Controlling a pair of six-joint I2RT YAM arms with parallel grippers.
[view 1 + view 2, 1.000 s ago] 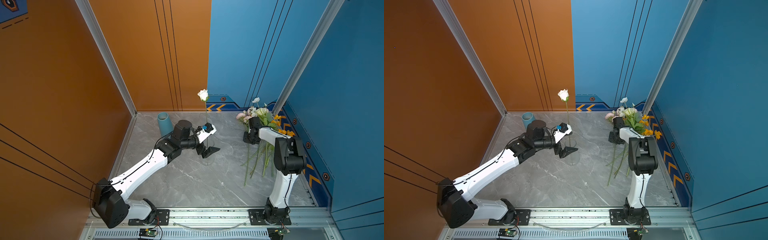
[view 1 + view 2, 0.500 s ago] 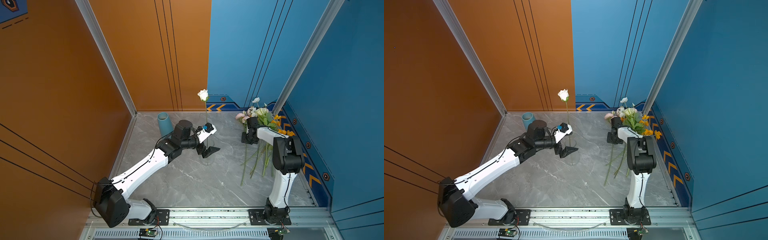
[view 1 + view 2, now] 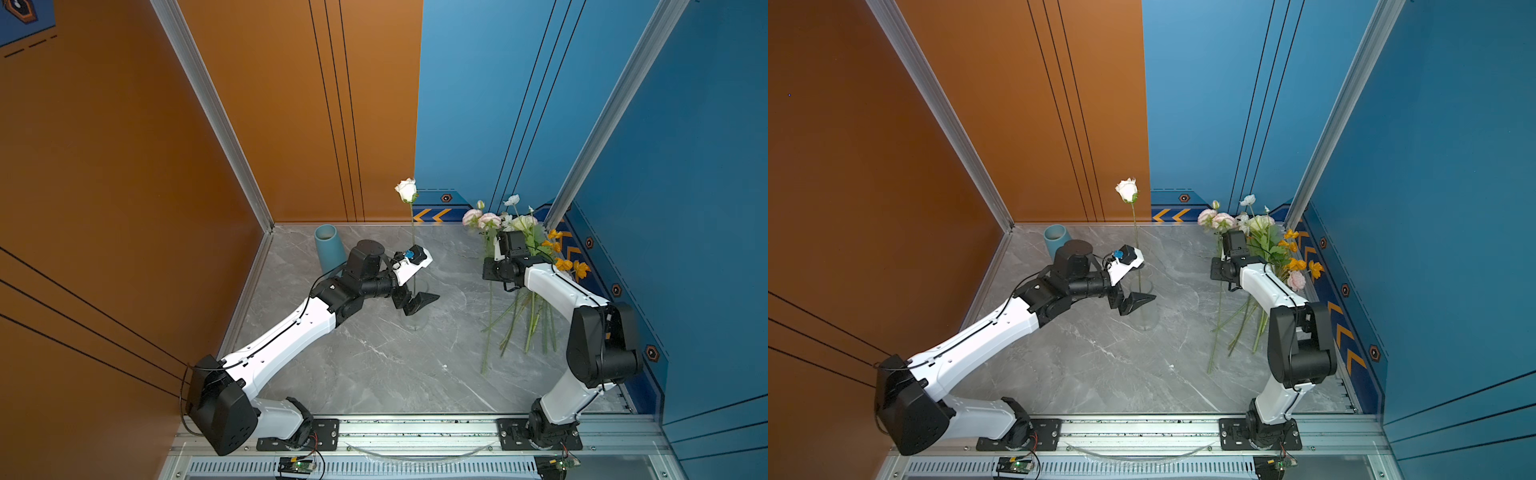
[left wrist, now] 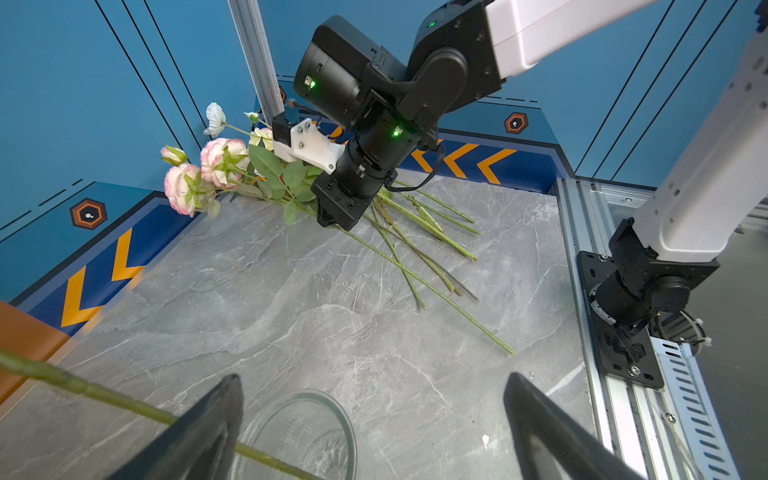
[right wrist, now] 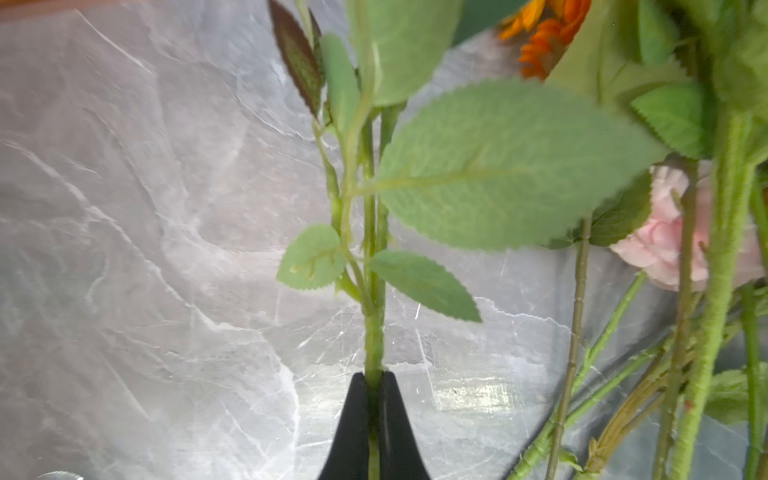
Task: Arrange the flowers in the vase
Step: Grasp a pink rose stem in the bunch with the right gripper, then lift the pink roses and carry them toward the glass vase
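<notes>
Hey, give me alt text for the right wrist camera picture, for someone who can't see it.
The right gripper is shut on a green, leafy flower stem above a grey marble tabletop. Beside it, more green stems, a pink bloom and an orange bloom crowd in, partly blurred.

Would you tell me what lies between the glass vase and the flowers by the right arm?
Only bare tabletop lies between the vase and the flowers; both top views and the left wrist view show it.
</notes>
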